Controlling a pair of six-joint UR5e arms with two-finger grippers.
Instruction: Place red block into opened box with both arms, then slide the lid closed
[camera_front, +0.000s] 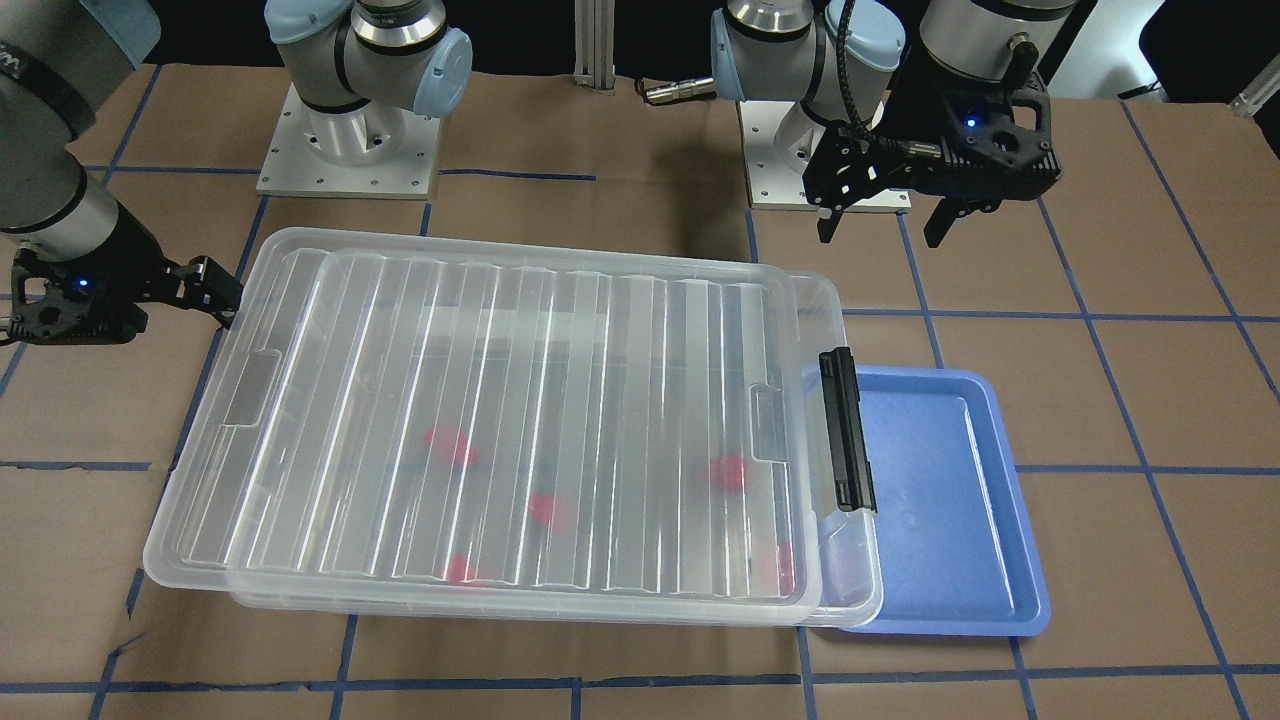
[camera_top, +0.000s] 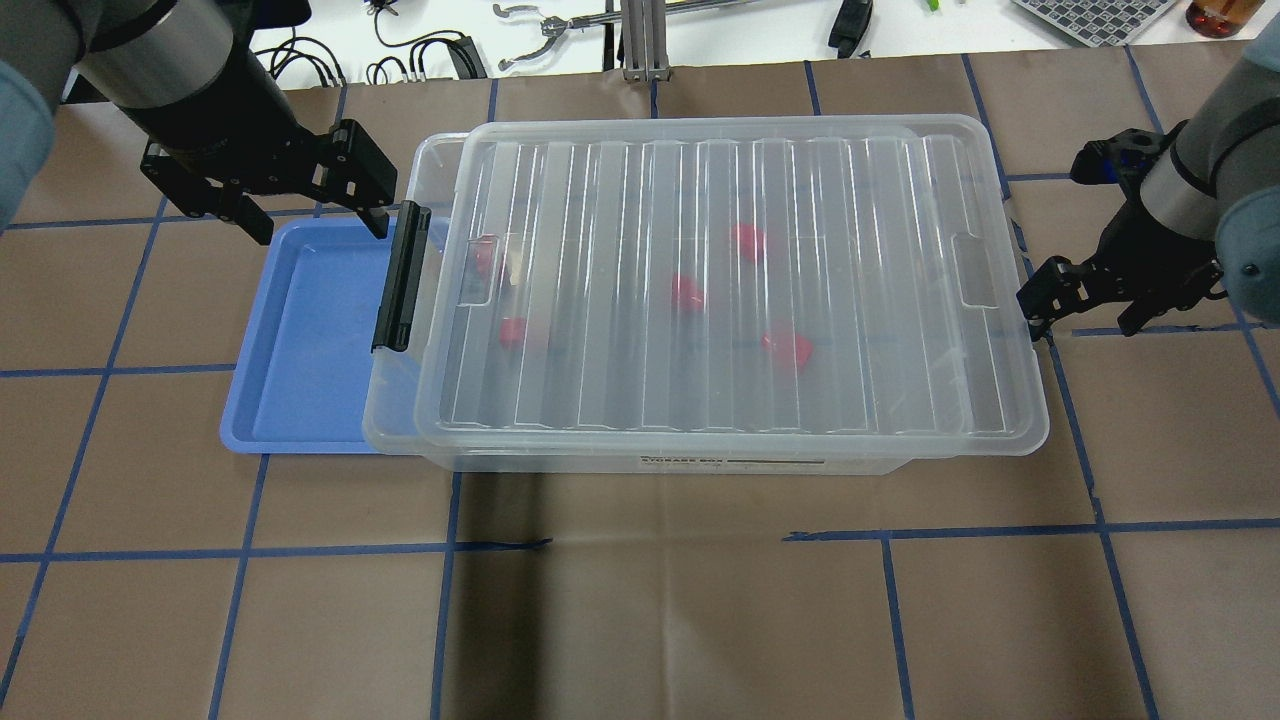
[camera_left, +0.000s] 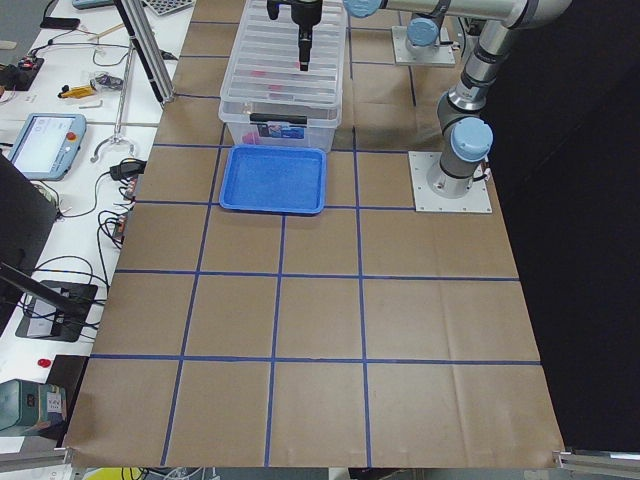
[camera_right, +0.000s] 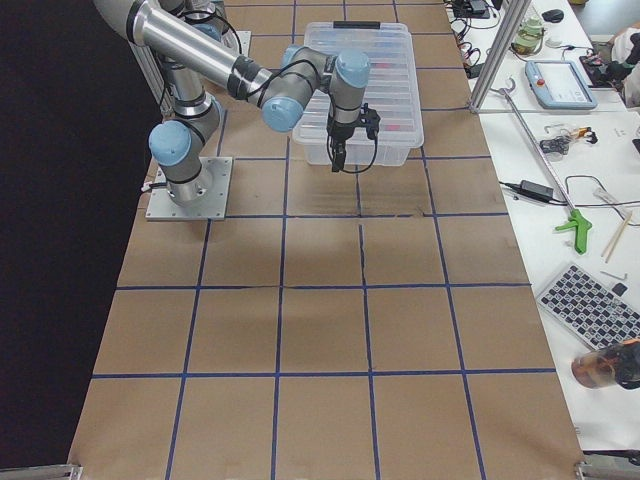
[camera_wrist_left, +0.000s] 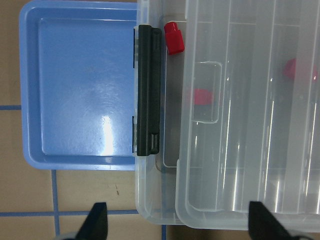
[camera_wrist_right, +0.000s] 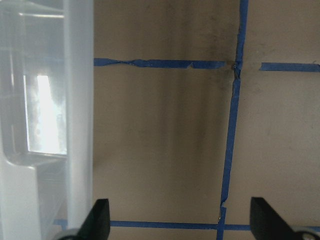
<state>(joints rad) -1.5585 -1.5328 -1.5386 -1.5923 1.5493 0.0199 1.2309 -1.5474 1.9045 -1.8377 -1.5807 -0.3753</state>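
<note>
The clear box (camera_top: 640, 462) lies across the table with its ribbed lid (camera_top: 620, 200) over nearly all of it. Only a narrow strip by the black latch (camera_top: 400, 290) is uncovered. Several red blocks lie inside; one red block (camera_wrist_left: 174, 38) shows in that strip, and others such as the red block (camera_top: 686, 292) are blurred under the lid. My left gripper (camera_top: 320, 228) hangs open above the latch end and holds nothing. My right gripper (camera_top: 1083, 325) is open just beyond the lid's far short edge (camera_wrist_right: 77, 125), with nothing between its fingers.
A blue tray (camera_top: 300, 340) holding nothing lies against the latch end, partly under the box rim. Brown paper with blue tape lines (camera_top: 640, 540) covers the table. Tools and cables lie on the white bench (camera_top: 560, 30) beyond the table's far edge.
</note>
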